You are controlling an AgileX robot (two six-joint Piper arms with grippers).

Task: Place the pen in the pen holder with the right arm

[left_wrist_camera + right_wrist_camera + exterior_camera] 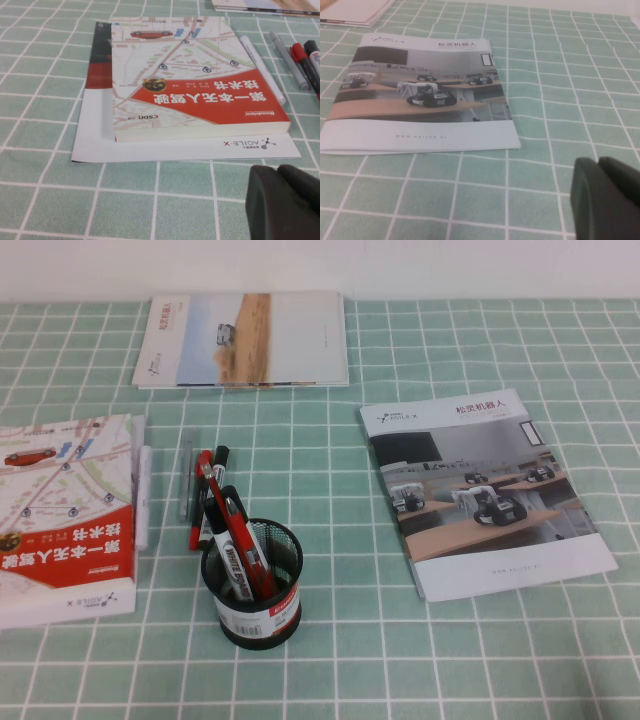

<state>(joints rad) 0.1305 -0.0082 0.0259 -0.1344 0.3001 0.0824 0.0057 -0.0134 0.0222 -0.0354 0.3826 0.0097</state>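
Note:
The pen holder [258, 612], a black mesh cup with a white band, stands near the front middle of the table. A black pen with a white label [229, 558] and a red pen [243, 535] stand tilted in it. Another black pen [217, 468] lies on the cloth just behind the cup and shows in the left wrist view [314, 54]. Neither arm shows in the high view. My right gripper [597, 165] is shut and empty, low over the cloth near a brochure [420, 100]. My left gripper [277, 172] is shut and empty, near a red-and-white book [195, 90].
A red pen [196, 505], a thin clear-grey pen [184, 480] and a white pen [146, 495] lie beside the book [60, 510] at the left. A brochure [490, 490] lies at the right, and a booklet [245, 340] lies at the back.

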